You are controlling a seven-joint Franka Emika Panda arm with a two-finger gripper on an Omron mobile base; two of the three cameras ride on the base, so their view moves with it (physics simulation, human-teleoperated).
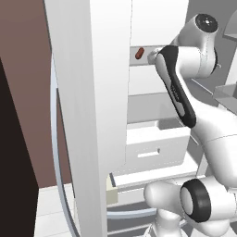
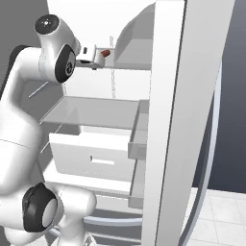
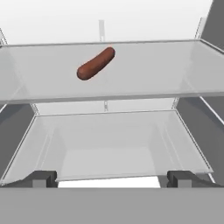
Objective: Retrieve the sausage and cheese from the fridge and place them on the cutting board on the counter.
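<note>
Reaches level into the open white fridge (image 2: 168,120) at upper-shelf height — white jointed arm bent high, wrist pointing inward. Two-finger gripper (image 3: 112,178) spread wide, holding nothing, dark fingertips (image 3: 41,178) far apart at the shelf's front edge. Slim reddish-brown sausage (image 3: 96,63) lies loose on the clear glass shelf (image 3: 175,70) — ahead of the fingers, slightly left of centre, angled diagonally, untouched.

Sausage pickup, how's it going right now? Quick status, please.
Gripper open, empty, short of the shelf. Sausage lying loose on the glass shelf inside the fridge, untouched. Nothing between gripper and sausage.
</note>
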